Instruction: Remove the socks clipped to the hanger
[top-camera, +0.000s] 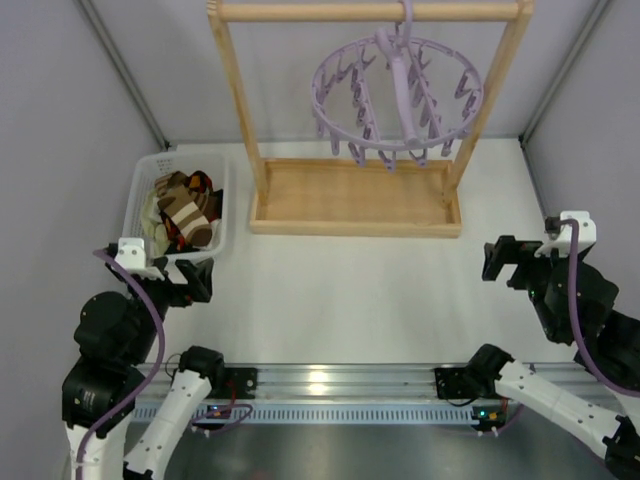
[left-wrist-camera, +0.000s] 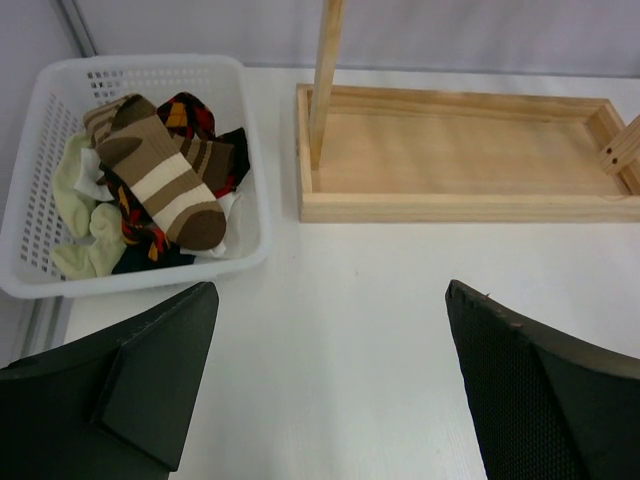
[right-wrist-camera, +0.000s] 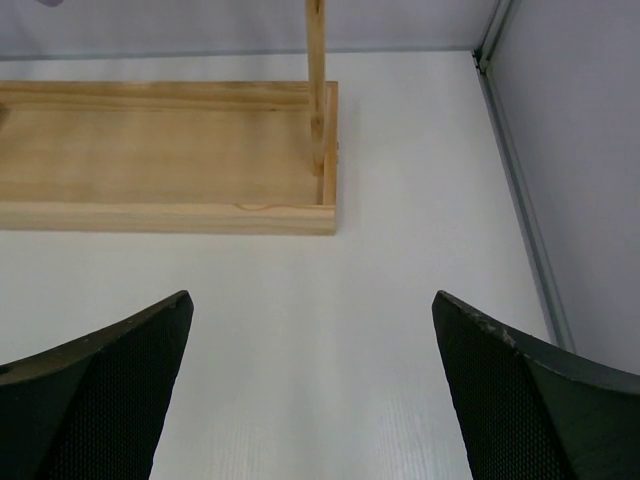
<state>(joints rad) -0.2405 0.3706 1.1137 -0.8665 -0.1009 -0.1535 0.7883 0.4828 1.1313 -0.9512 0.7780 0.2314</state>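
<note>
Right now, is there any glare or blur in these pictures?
Top view: glare spots on the metal rail, the rest evenly lit. Left wrist view: socks sharp, left claw dark. Right wrist view: wooden tray sharp, no glare.

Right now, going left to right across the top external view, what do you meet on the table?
White basket holding the socks → wooden rack's left post → hanger → rack's right post → right gripper. The left gripper overlaps the basket, so it is left out.
</note>
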